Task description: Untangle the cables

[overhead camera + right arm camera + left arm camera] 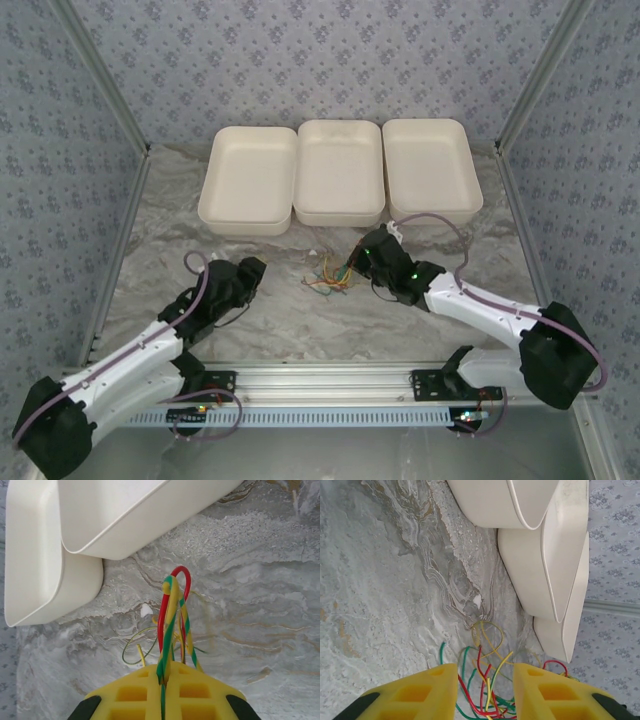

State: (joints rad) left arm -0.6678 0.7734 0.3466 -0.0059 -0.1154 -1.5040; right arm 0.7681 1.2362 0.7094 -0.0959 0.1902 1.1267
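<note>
The cables (326, 281) are a small tangle of red, yellow and green wires on the marble table, in front of the middle tray. My right gripper (366, 254) stands at the tangle's right end. In the right wrist view it (165, 672) is shut on a twisted red, yellow and green loop of cables (172, 605) that rises past its fingertips. My left gripper (250, 272) is left of the tangle. In its wrist view the yellow fingers (437, 682) stand apart, and the cables (485, 680) lie loose on the table in the gap.
Three white trays (210, 195) (297, 170) (475, 190) stand side by side at the back, just behind the tangle. Patterned walls close in both sides. A metal rail (320, 380) runs along the near edge between the arm bases.
</note>
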